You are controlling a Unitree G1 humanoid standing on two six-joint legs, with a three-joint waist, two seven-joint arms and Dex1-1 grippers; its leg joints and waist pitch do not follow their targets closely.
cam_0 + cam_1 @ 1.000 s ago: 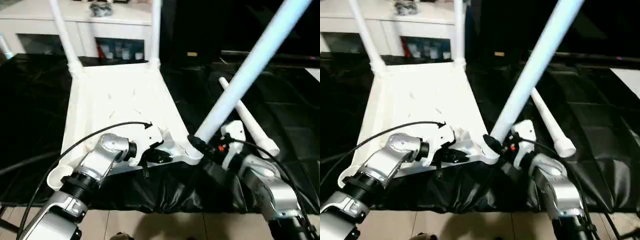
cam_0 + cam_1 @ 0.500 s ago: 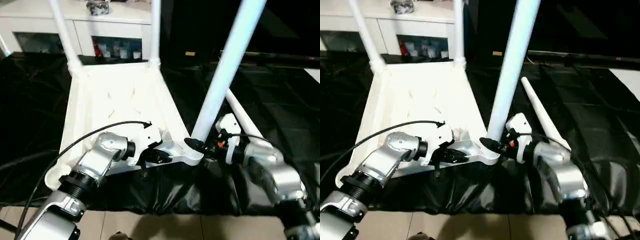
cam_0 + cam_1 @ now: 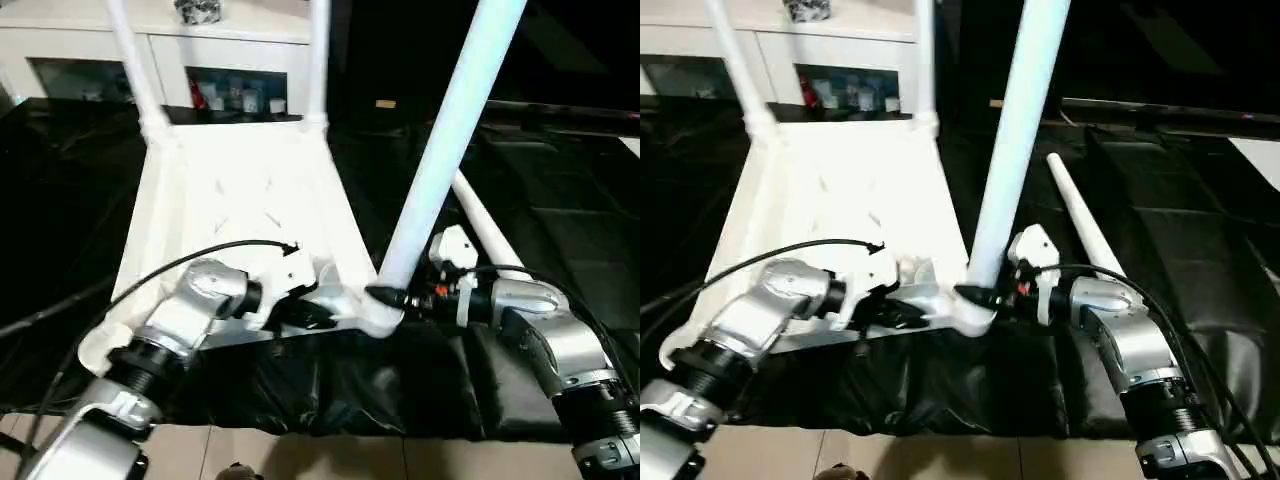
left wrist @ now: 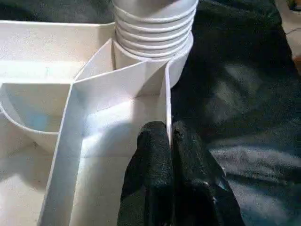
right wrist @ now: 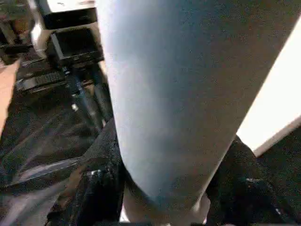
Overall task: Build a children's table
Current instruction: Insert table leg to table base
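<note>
While a loose leg (image 3: 490, 235) lay beyond it, the right gripper (image 3: 392, 297) clasped the standing leg (image 3: 440, 150) at the tabletop (image 3: 240, 200) socket; the left gripper (image 4: 170, 141) pinched the tabletop's edge rib beside that socket.

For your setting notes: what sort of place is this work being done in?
Probably a room in a home or showroom: a white cabinet with glass doors stands behind, tiled floor shows in front, and the table top lies on black sheeting.
</note>
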